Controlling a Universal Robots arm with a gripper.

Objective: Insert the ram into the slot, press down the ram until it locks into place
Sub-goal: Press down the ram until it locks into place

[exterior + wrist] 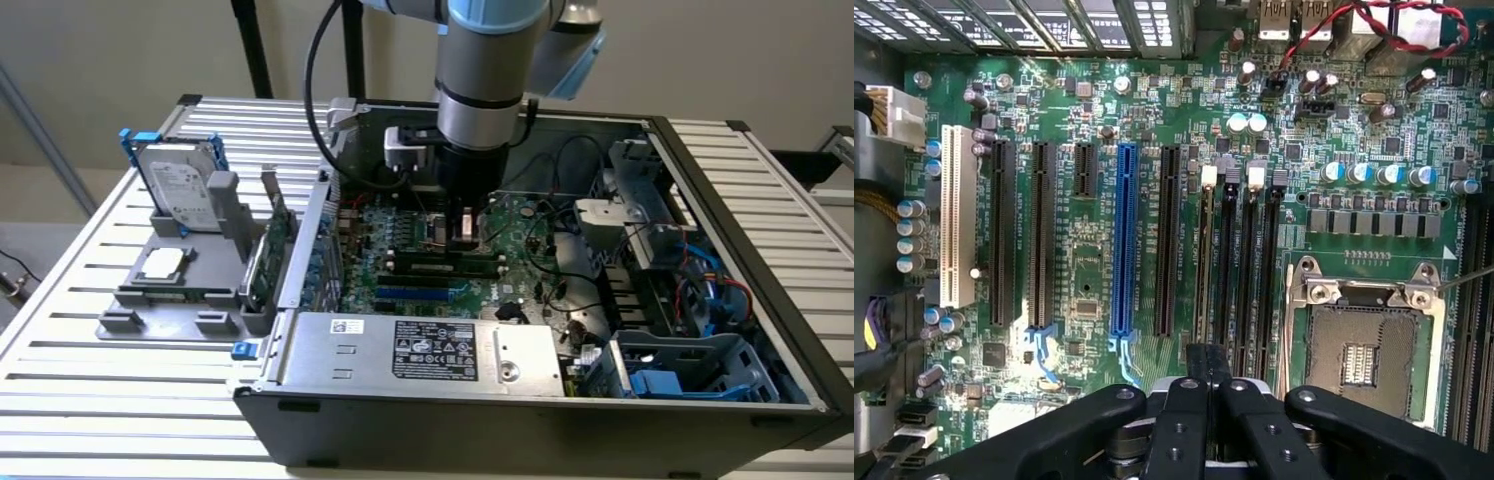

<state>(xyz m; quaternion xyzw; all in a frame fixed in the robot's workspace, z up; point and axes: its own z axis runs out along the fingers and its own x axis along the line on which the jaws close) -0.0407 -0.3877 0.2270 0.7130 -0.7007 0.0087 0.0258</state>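
The ram (435, 263) is a thin green stick with black chips. It stands on edge in one of the long black memory slots (1251, 270), in the middle of the motherboard (527, 225). In the wrist view the ram (1203, 262) is edge-on, in the slot with the white latch (1207, 178). My gripper (463, 236) hangs straight down over the ram, roughly midway along it. Its black fingers (1179, 420) are pressed together, in line with the ram's edge, and the gripper (1204, 385) is shut with nothing between them. Whether the tips touch the ram I cannot tell.
The open computer case (534, 400) walls in the board. A blue slot (1122, 240), black expansion slots and the square silver processor socket (1359, 345) flank the memory slots. The power supply (427, 350), cables and drive cages (667, 260) crowd the case. A grey stand (174, 270) holds a hard drive outside.
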